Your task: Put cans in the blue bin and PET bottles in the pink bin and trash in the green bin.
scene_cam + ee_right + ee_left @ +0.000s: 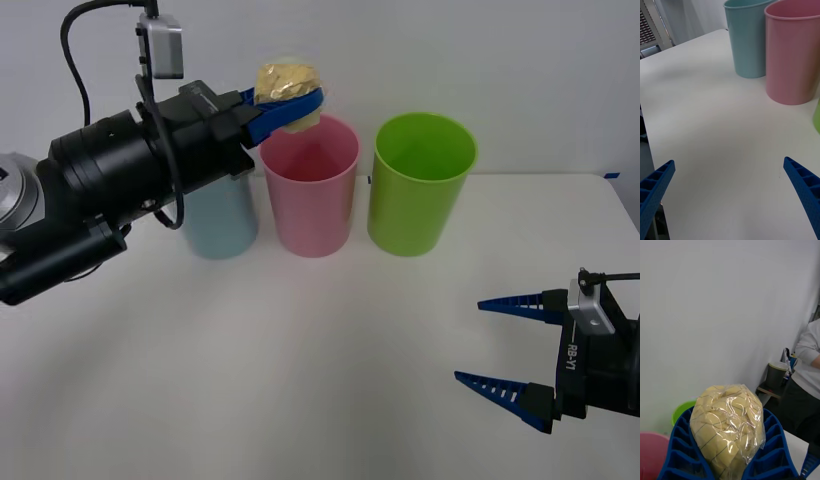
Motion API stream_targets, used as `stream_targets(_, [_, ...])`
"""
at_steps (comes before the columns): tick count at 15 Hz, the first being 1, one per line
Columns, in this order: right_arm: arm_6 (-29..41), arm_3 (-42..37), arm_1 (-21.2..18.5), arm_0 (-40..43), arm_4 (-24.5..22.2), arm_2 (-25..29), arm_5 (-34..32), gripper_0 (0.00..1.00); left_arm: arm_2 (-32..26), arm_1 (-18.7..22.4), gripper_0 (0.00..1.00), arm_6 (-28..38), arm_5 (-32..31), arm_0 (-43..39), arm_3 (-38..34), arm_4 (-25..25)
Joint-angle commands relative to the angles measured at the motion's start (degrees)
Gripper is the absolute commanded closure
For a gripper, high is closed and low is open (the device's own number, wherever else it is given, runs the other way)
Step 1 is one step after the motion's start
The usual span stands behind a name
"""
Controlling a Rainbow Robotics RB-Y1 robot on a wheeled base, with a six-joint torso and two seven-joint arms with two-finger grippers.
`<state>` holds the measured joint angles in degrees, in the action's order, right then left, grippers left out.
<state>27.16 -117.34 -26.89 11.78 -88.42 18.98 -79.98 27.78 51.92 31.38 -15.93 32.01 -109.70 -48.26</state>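
Observation:
My left gripper (290, 100) is shut on the trash (288, 84), a wrinkly yellow-beige ball in clear film, held in the air above the near-left rim of the pink bin (310, 185). The left wrist view shows the trash (728, 427) squeezed between blue fingers (679, 450), with the pink bin (651, 453) and green bin (683, 410) below. The blue bin (222, 220) stands left of the pink one, partly behind my left arm. The green bin (420, 180) stands right of it. My right gripper (505, 345) hovers open over the table's front right, holding nothing.
The three bins form a row at the back of the white table (300, 360). The right wrist view shows the blue bin (747, 37) and pink bin (793, 52) ahead across bare tabletop. The table's back edge is near the green bin.

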Motion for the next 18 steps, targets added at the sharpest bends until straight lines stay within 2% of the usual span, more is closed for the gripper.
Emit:
stream_targets(1, [0.0,0.0,0.0,0.0,0.0,0.0,0.0,0.0,6.93,-2.17,1.0,-0.8,3.27,10.88,7.39,3.18])
stream_targets(4, [0.0,0.0,0.0,0.0,0.0,0.0,0.0,0.0,13.44,-6.74,1.0,-0.09,3.01,20.72,17.41,5.02])
stream_targets(8, [0.0,0.0,0.0,0.0,0.0,0.0,0.0,0.0,22.05,-7.79,1.0,0.43,3.19,30.31,24.71,11.88])
stream_targets(12, [0.0,0.0,0.0,0.0,0.0,0.0,0.0,0.0,26.71,-12.72,1.0,1.58,3.19,36.63,35.43,12.32])
stream_targets(15, [0.0,0.0,0.0,0.0,0.0,0.0,0.0,0.0,33.83,-15.27,1.0,4.74,3.27,41.91,42.46,14.6])
stream_targets(18, [0.0,0.0,0.0,0.0,0.0,0.0,0.0,0.0,39.54,-17.46,1.0,8.61,3.89,46.13,47.03,14.6])
